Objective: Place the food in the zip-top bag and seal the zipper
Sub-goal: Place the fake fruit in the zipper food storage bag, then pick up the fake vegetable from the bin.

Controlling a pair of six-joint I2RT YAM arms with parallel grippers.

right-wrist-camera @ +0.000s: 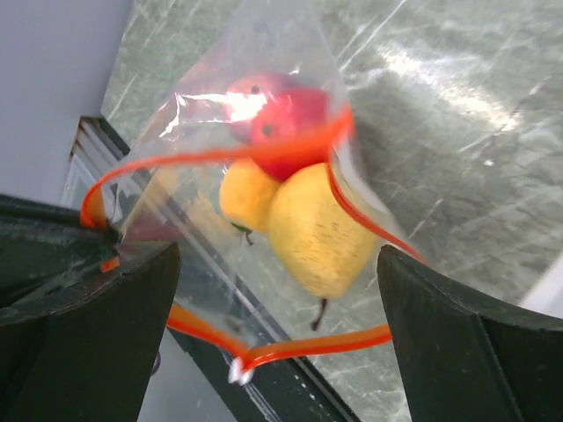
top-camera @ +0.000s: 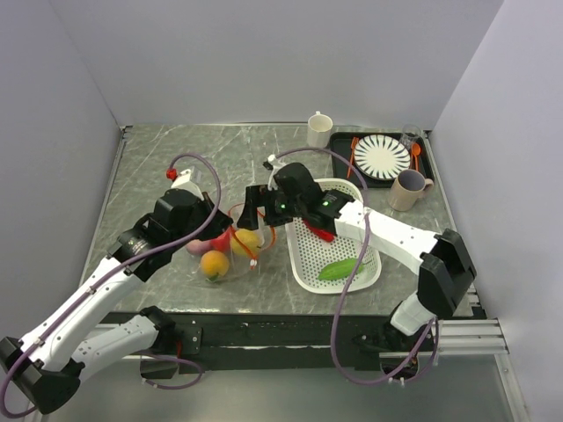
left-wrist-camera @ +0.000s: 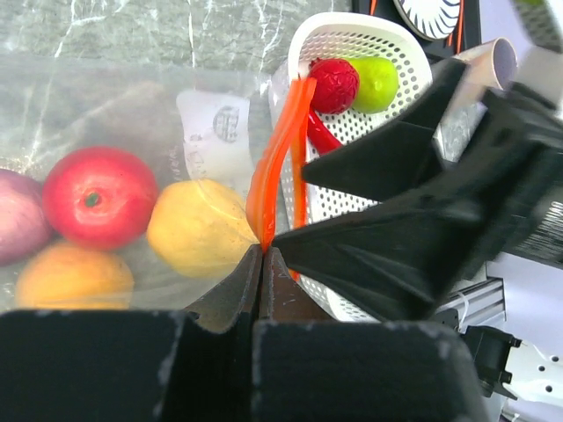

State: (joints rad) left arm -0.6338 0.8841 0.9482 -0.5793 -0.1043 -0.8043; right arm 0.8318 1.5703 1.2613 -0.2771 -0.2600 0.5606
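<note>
The bag point(top-camera: 230, 255) is gripped at its zipper point(left-wrist-camera: 280, 149) by the left claw point(left-wrist-camera: 262, 257), whose jaws are pressed shut on the orange-red strip. The two strands of the zipper are seen parted, so that the mouth of the bag is open, and a white slider point(right-wrist-camera: 236, 374) is seen where the strands meet. The right claw point(right-wrist-camera: 277, 264) is held just to the right of the left one, at the mouth of the bag, with its jaws spread wide and nothing clasped between them; whether either finger touches the strip cannot be told. Inside the bag a red, a yellow, an orange and a purple piece of food are packed together. The bag is found on the table point(top-camera: 176, 158), near its middle and towards the near edge, just left of the basket point(top-camera: 303, 268). In the basket a chilli point(top-camera: 321, 231), a cucumber point(top-camera: 339, 268), a red fruit point(left-wrist-camera: 334, 83) and a green fruit point(left-wrist-camera: 378, 79) are seen. Farther off, at the far right, a striped plate point(top-camera: 381, 156) is set on a black tray point(top-camera: 339, 167), with a white mug point(top-camera: 319, 129) to its left and a beige mug point(top-camera: 407, 189) on its near side.
</note>
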